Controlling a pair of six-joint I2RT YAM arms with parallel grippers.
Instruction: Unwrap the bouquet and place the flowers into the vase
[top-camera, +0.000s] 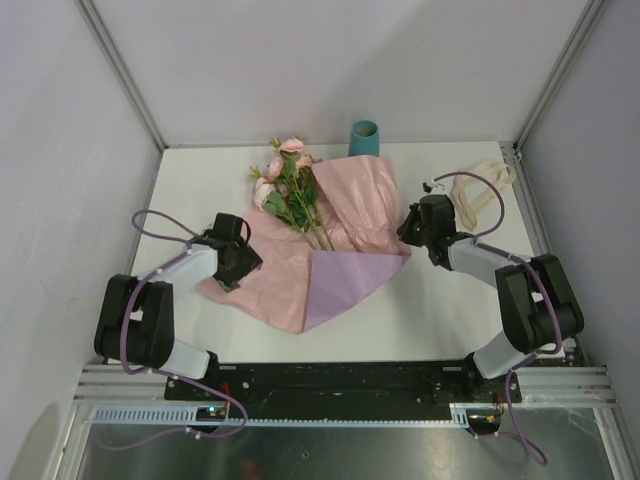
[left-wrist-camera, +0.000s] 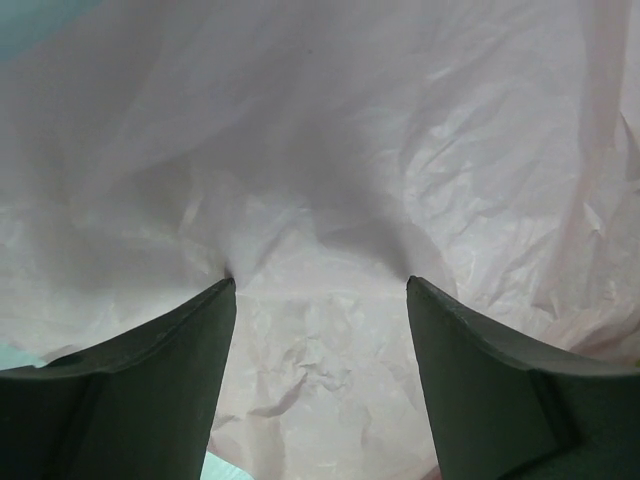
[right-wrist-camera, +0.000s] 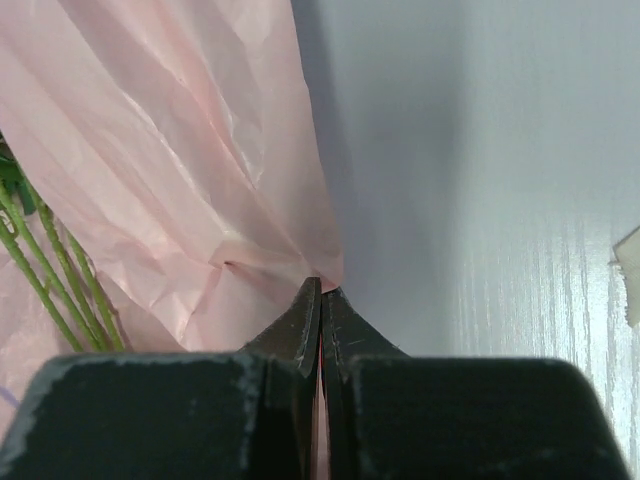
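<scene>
The lilac-pink paper (top-camera: 350, 200) of the bouquet lies spread open on the table. The flowers (top-camera: 290, 190) rest on it, with their pink heads toward the back left and their green stems (right-wrist-camera: 60, 270) pointing to the middle. The teal vase (top-camera: 364, 138) stands upright at the back, behind the sheet. My left gripper (top-camera: 238, 268) is open over the sheet's left edge, and crinkled paper (left-wrist-camera: 320, 150) fills the space between its fingertips (left-wrist-camera: 215, 300). My right gripper (top-camera: 410, 228) is shut on the sheet's right edge (right-wrist-camera: 321, 290), with a pink sliver pinched between the jaws.
A cream ribbon (top-camera: 480, 195) lies loose at the back right, beyond the right arm, and its end shows at the right wrist view's edge (right-wrist-camera: 628, 285). White walls and metal posts enclose the table (top-camera: 430, 310) on three sides.
</scene>
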